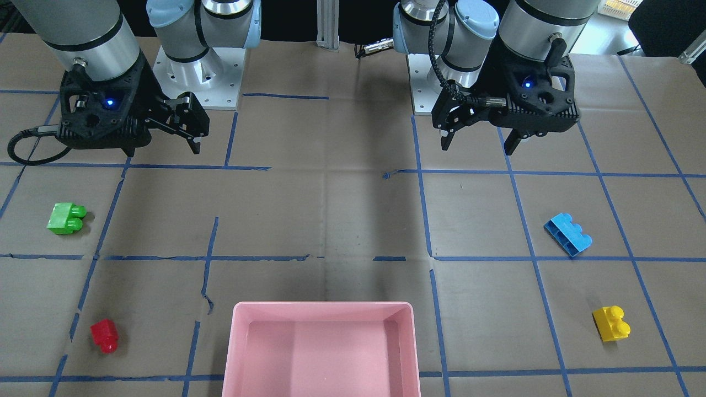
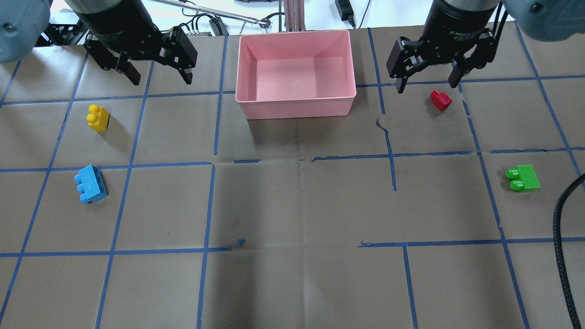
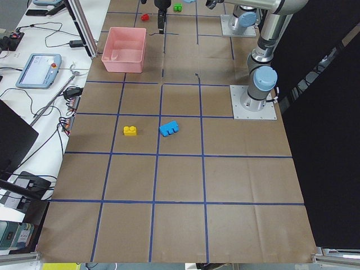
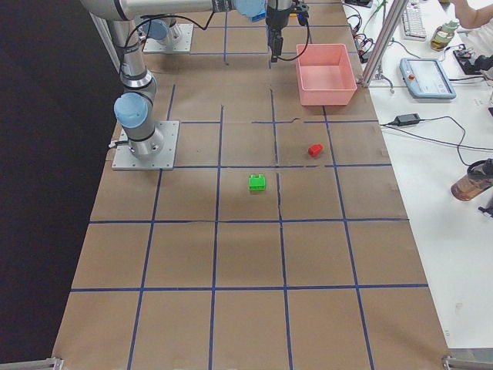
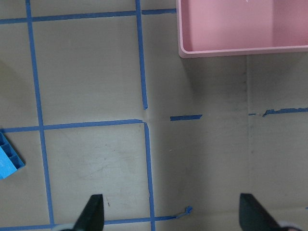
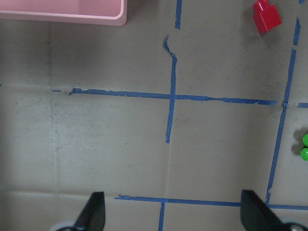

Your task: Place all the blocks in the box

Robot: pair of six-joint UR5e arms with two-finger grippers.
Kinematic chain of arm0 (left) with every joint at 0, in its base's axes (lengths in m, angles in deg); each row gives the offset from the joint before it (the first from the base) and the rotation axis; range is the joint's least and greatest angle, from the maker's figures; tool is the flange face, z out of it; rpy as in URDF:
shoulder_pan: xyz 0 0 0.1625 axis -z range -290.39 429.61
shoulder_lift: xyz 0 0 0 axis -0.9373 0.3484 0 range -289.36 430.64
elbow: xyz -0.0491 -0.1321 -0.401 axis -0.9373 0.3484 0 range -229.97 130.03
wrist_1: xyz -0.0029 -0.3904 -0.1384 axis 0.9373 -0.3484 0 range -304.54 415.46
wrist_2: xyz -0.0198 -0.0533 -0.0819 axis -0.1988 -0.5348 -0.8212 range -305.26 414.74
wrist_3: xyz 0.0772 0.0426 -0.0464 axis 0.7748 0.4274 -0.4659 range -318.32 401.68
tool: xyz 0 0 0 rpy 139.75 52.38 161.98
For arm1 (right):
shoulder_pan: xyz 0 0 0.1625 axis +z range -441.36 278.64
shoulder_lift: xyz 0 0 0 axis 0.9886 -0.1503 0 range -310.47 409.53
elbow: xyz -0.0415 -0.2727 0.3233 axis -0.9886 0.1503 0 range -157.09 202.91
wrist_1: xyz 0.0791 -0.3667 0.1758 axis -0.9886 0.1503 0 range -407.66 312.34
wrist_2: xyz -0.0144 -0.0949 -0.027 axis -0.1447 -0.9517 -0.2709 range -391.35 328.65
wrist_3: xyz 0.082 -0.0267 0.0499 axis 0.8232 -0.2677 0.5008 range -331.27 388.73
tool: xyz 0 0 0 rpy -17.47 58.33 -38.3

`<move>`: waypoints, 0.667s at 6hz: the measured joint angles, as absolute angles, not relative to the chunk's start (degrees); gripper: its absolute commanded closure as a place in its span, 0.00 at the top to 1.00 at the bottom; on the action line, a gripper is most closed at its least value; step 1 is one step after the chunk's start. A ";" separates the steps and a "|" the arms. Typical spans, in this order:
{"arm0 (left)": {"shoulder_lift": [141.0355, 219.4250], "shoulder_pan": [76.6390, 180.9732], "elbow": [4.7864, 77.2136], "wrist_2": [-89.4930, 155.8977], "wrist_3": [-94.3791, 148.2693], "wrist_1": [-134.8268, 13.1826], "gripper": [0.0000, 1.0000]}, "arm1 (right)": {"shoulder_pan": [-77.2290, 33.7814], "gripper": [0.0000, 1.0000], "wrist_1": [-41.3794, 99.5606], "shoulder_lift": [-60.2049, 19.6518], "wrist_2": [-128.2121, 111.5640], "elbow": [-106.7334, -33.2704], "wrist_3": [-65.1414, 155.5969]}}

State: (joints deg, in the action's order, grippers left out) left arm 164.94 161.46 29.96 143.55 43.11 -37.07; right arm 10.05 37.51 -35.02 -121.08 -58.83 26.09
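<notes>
The pink box (image 2: 296, 109) stands at the far middle of the table and holds nothing. A yellow block (image 2: 98, 118) and a blue block (image 2: 91, 183) lie on the left. A red block (image 2: 441, 100) and a green block (image 2: 524, 178) lie on the right. My left gripper (image 2: 161, 80) is open and empty, high above the table, left of the box. My right gripper (image 2: 427, 85) is open and empty, high above the table, well short of the red block. The left wrist view shows the box rim (image 5: 240, 49) and the blue block's edge (image 5: 7, 161). The right wrist view shows the red block (image 6: 266, 16).
Blue tape lines grid the brown paper table. The two arm bases (image 1: 193, 71) (image 1: 430, 82) are bolted at the robot side. A black cable (image 2: 562, 228) hangs at the right edge. A metal post (image 2: 295, 13) stands behind the box.
</notes>
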 measured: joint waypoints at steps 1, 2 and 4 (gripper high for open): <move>164.87 161.37 29.99 143.61 43.21 -37.11 0.99 | 10.02 1.00 37.51 -35.02 -121.08 -58.86 26.09; 164.88 160.69 30.22 143.89 43.30 -37.38 0.99 | 9.76 1.00 37.51 -34.95 -121.11 -58.90 26.03; 165.77 153.31 32.27 144.81 44.35 -36.72 0.99 | 6.79 1.00 37.64 -34.64 -121.19 -58.92 22.57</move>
